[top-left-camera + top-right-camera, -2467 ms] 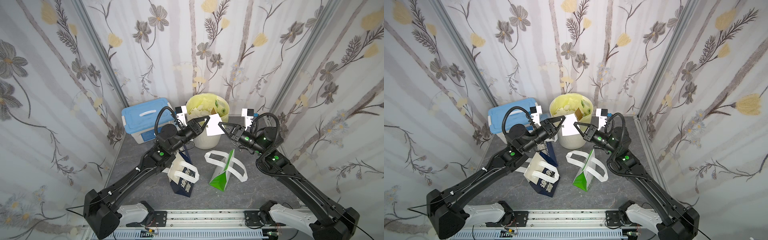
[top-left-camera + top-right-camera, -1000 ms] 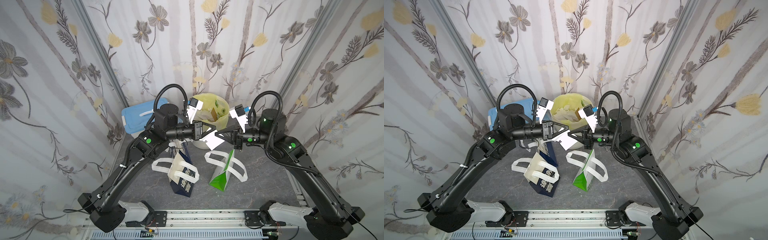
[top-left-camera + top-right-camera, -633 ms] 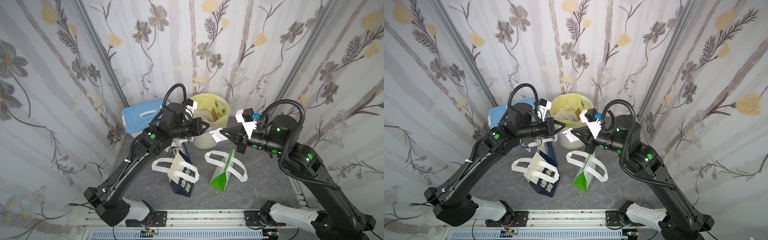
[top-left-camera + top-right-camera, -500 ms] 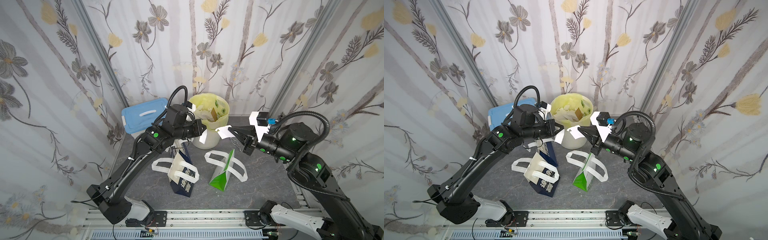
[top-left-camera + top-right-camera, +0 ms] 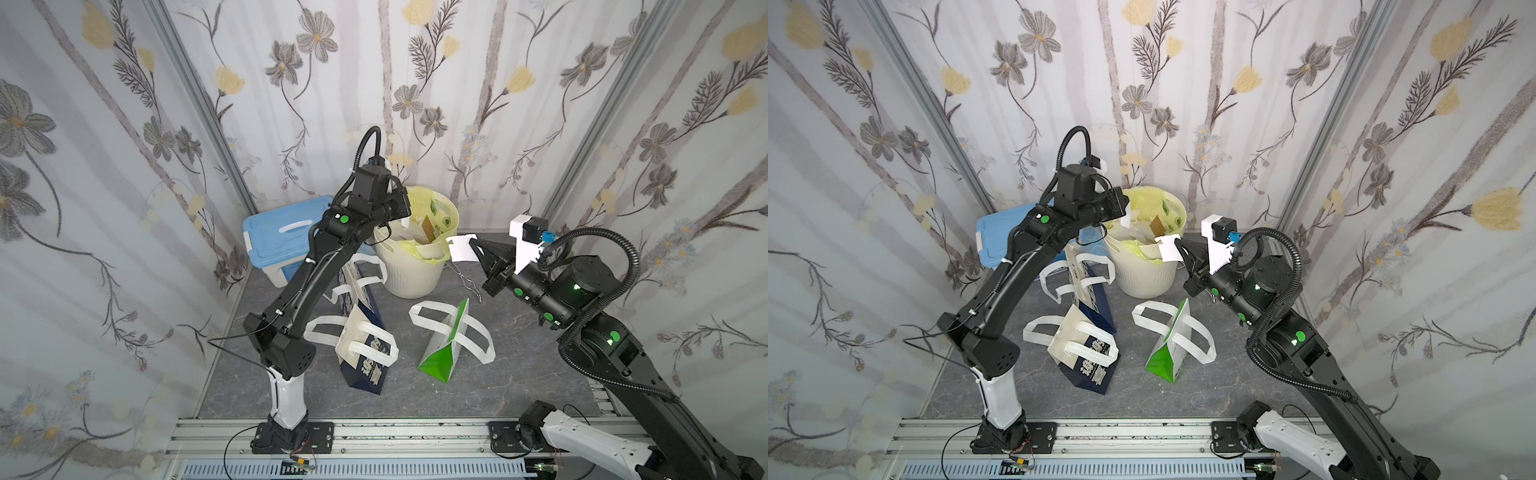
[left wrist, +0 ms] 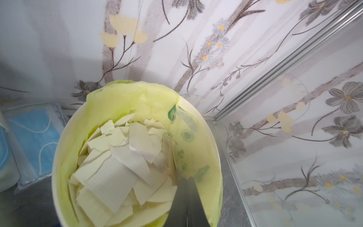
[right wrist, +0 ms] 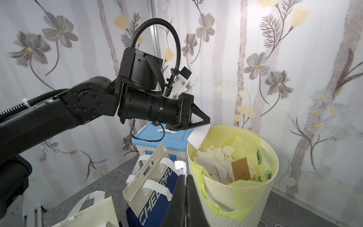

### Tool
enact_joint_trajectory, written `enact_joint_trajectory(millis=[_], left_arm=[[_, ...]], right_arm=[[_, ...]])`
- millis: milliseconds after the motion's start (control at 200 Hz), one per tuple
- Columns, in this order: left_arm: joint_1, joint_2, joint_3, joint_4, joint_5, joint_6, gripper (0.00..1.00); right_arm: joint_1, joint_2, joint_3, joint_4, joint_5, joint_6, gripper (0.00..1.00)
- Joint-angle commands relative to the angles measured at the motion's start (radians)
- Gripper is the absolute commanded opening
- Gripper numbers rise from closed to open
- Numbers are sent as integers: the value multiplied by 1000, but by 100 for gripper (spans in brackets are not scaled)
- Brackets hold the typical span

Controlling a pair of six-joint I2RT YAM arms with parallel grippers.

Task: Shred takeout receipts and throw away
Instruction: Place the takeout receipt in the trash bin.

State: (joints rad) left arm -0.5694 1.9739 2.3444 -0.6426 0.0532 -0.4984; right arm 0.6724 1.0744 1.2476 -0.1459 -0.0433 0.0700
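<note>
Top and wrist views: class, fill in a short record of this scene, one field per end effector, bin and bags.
bin: cream ribbed plastic bin with yellow-green liner, holding many torn paper scraps
left end effector: shut on a torn white paper receipt piece, at the bin's rim
right end effector: shut on a second white receipt piece, near the rim
bags: navy paper bag, second navy bag, green-and-white paper bag, on the grey tabletop
</note>
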Motion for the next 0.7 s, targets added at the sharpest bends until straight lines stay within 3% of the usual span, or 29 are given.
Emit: enact_joint_trajectory(millis=[0, 25, 140, 260, 335, 535, 694], left_arm=[[14, 117, 153, -66, -34, 54, 0], [17, 144, 185, -74, -37, 52, 3], [37, 206, 248, -74, -42, 26, 44], [47, 209, 248, -59, -42, 19, 61], [54, 199, 248, -61, -42, 24, 66], [63, 97, 223, -95, -52, 64, 67], [67, -112, -3, -83, -139, 107, 67]], right_arm=[[-5, -3, -17, 34, 37, 43, 0], [-6, -4, -21, 33, 38, 46, 0], [-17, -5, -33, 25, 43, 56, 0], [-44, 4, -37, 22, 32, 66, 0], [-65, 18, -35, 28, 11, 70, 0], [-118, 171, 57, 53, -68, 103, 0], [-142, 432, 258, 80, -78, 124, 0]])
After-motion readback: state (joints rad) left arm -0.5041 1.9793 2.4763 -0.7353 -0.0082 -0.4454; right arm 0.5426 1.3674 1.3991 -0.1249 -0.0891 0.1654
